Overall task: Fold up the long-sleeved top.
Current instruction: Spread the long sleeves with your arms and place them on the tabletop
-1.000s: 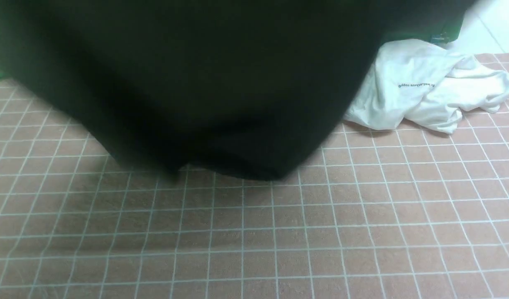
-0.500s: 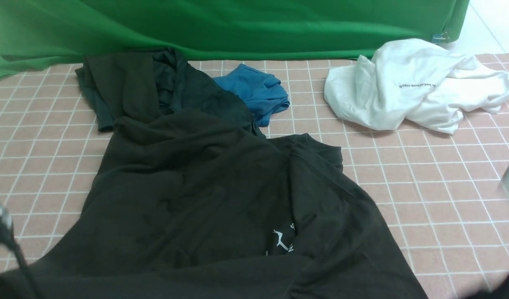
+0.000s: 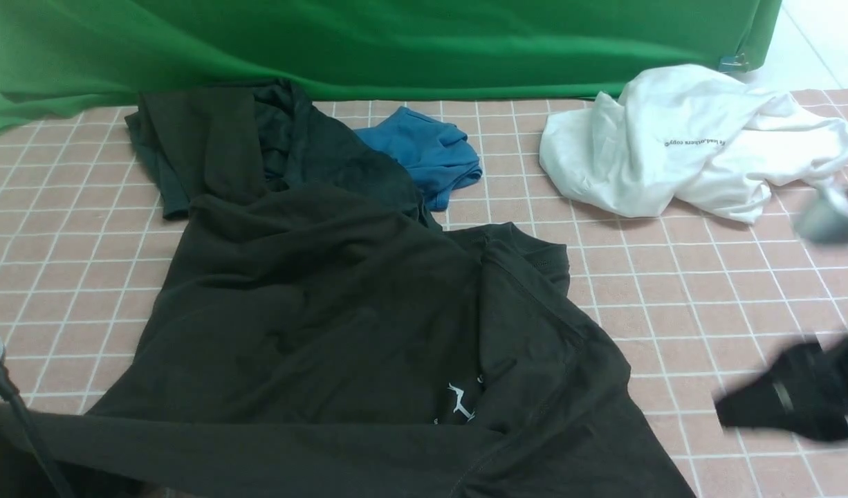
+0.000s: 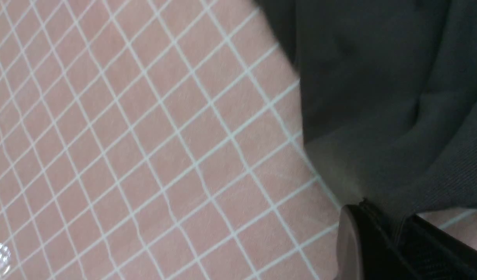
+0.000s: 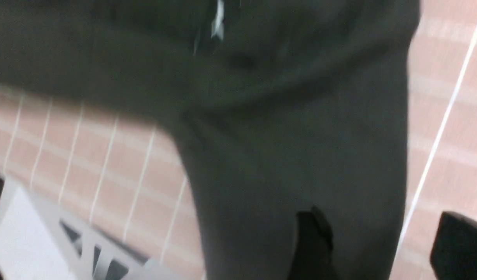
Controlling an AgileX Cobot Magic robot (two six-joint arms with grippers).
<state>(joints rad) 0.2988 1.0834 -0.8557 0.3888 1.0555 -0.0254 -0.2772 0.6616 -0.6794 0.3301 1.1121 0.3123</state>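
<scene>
The long-sleeved top (image 3: pixel 341 325), dark brownish-black with a small white print, lies rumpled across the middle of the table in the front view. One sleeve stretches along the near edge toward the bottom left. In the left wrist view my left gripper (image 4: pixel 394 225) is shut on a ribbed edge of the top (image 4: pixel 398 116), well above the cloth. My right gripper (image 3: pixel 790 387) is a blurred dark shape at the right edge, clear of the garment. Its jaws stand open (image 5: pixel 382 249), with the top's fabric (image 5: pixel 293 163) lying loose beyond them.
A greenish-black shirt (image 3: pixel 203 138) lies at the back left, partly under the top. A blue garment (image 3: pixel 424 155) sits behind it and a crumpled white tee (image 3: pixel 687 145) at the back right. A green backdrop (image 3: pixel 396 41) closes the far side. The pink grid tablecloth (image 3: pixel 707 297) shows bare on the right.
The top hung in front of the camera and filled the view; now it lies on the table. My right gripper has opened, let go and come down.
</scene>
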